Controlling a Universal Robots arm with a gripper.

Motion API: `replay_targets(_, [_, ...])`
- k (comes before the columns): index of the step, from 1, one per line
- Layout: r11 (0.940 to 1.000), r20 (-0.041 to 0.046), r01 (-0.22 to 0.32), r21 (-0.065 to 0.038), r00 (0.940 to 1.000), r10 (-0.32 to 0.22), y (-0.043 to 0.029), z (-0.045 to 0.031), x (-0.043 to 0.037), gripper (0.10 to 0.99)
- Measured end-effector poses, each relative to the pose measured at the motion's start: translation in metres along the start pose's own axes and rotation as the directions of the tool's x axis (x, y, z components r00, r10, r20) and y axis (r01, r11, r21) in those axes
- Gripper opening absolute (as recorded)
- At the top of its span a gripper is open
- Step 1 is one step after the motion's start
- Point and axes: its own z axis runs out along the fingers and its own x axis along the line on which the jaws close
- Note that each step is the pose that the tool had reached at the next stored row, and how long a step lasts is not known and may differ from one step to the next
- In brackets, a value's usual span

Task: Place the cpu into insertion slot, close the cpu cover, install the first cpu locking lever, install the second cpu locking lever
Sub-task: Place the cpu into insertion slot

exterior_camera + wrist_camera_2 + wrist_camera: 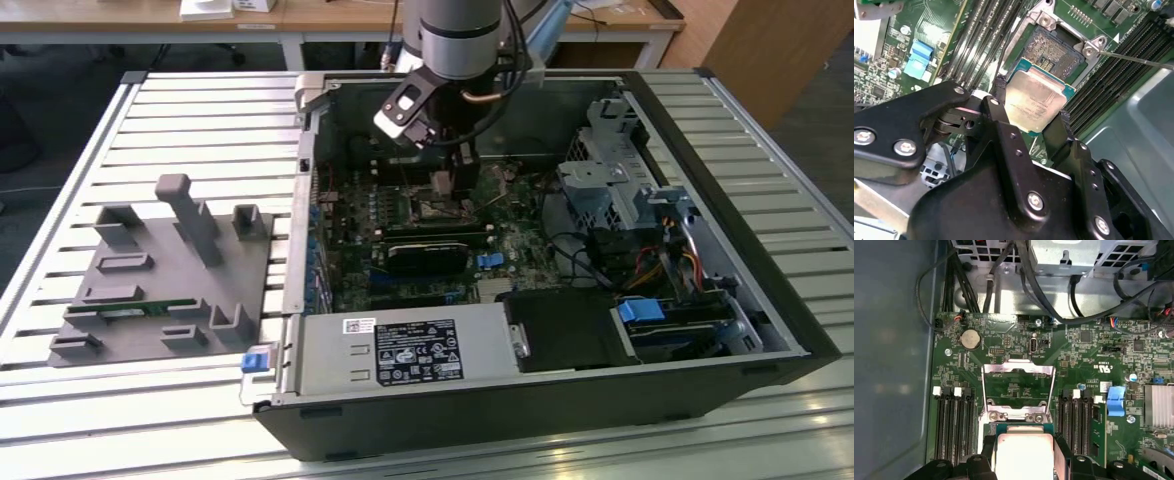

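Item: cpu (1040, 94). Light, stiff, thin chip with a slick metal top and a likely fragile underside. Pinched at opposite edges, the sound hold, by the clenched pincer (1032, 102), hovering over the open insertion slot (1056, 50). The cpu cover (1019, 370) is raised.

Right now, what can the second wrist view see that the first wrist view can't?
Second wrist view: the open square socket with its field of tiny gold contacts, lying bare just past the chip, and a thin metal wire rod beside it.
First wrist view: the thin grey metal cover frame tipped up on its hinge, and a round silver coin battery on the green board.
Both wrist views: the small square silver-grey cpu chip, pinched at two sides by the black pincer.
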Motion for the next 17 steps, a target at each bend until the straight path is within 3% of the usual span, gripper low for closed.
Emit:
replay_targets(6, [1.0,0.0,0.0,0.0,1.0,0.0,-0.0041,0.0058,0.0008,0.541])
replay_targets(17, [1.0,0.0,0.0,0.0,1.0,0.0,-0.0055,0.0098,0.0017,0.541])
